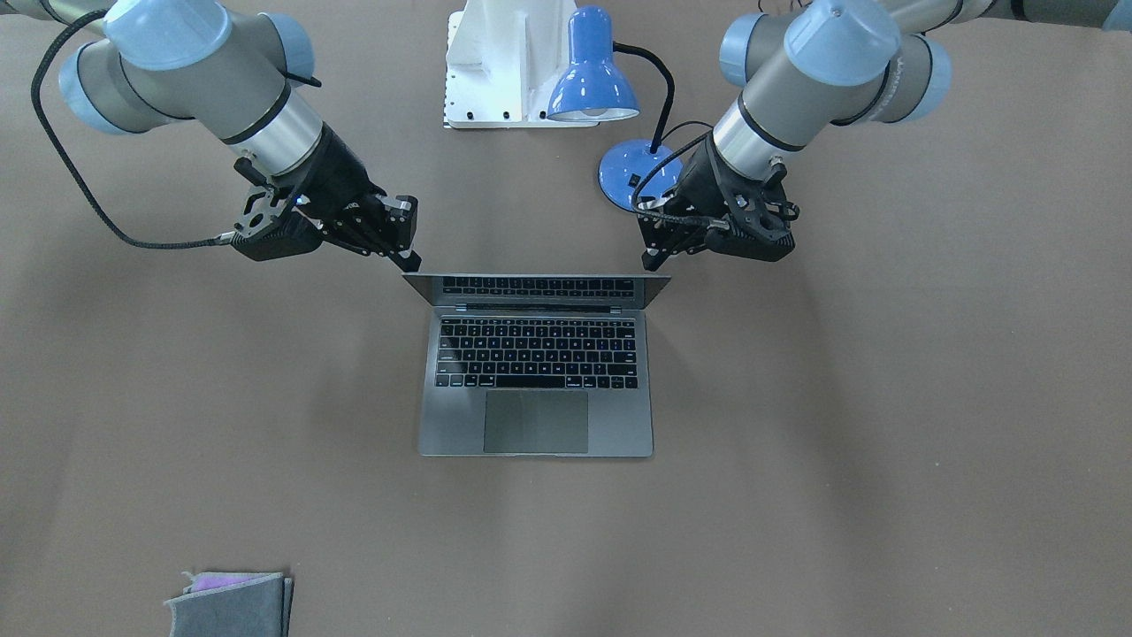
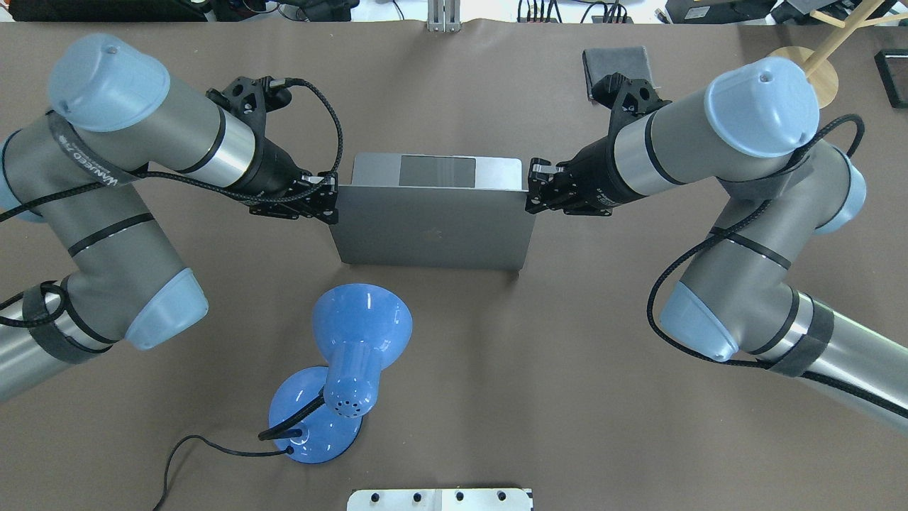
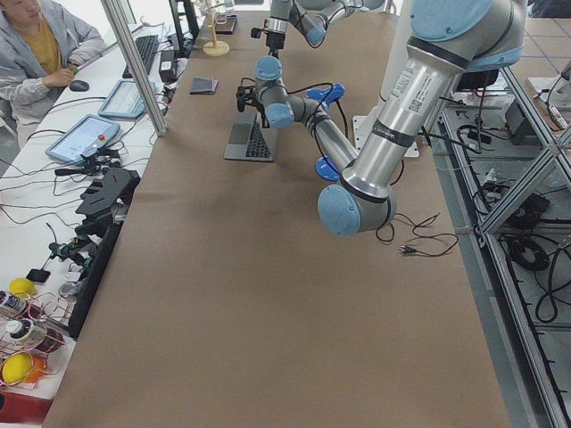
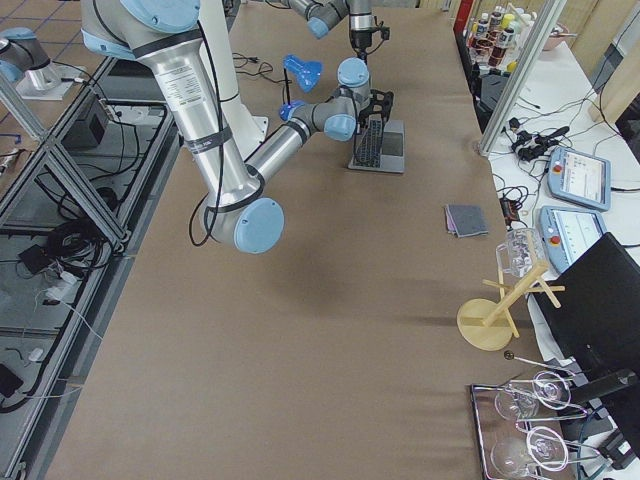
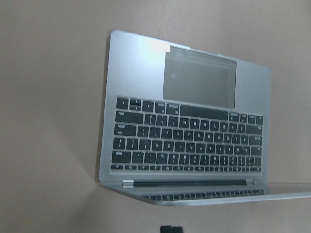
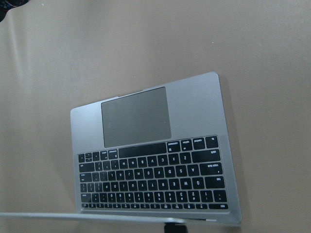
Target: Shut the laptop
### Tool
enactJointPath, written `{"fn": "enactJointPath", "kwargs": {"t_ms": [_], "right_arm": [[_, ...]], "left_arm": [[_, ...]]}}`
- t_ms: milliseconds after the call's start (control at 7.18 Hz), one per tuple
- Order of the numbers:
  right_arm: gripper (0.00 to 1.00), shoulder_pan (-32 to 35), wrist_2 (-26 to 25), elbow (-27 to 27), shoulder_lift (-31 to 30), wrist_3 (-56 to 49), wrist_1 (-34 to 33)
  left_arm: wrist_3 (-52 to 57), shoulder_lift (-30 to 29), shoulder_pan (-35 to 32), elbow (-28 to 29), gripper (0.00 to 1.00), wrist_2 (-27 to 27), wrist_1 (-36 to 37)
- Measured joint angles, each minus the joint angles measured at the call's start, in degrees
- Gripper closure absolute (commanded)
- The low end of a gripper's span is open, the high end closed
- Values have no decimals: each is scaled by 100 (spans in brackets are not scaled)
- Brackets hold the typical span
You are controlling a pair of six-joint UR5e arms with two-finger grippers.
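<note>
The space-grey laptop (image 1: 619, 425) stands open at the table's middle, its keyboard and trackpad facing away from me. Its lid (image 2: 433, 231) stands roughly upright, and the dark screen mirrors the keys. My left gripper (image 2: 330, 202) is at the lid's upper left corner, behind the top edge. My right gripper (image 2: 532, 191) is at the upper right corner. Both look shut and hold nothing. Each wrist view looks down past the lid's edge onto the keyboard (image 5: 187, 141) (image 6: 155, 179), with one dark fingertip at the bottom.
A blue desk lamp (image 2: 355, 341) with its cord stands between the laptop and my base (image 1: 495, 62). A folded grey cloth (image 2: 616, 67) lies at the far right. A wooden stand (image 2: 805, 71) is at the right corner. Operators' desks line the far side.
</note>
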Motion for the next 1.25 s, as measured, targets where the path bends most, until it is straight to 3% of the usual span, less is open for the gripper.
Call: {"fn": "enactJointPath", "kwargs": {"t_ms": [418, 835, 1253], "right_arm": [[100, 132, -180, -1196, 752, -81, 57], [100, 166, -516, -2836, 1684, -299, 274], [100, 118, -607, -3974, 2143, -376, 697]], "left_arm": [[20, -579, -14, 1449, 100, 620, -897], [100, -1134, 24, 2903, 100, 1128, -1585], [230, -1520, 89, 3732, 100, 1264, -1823]]}}
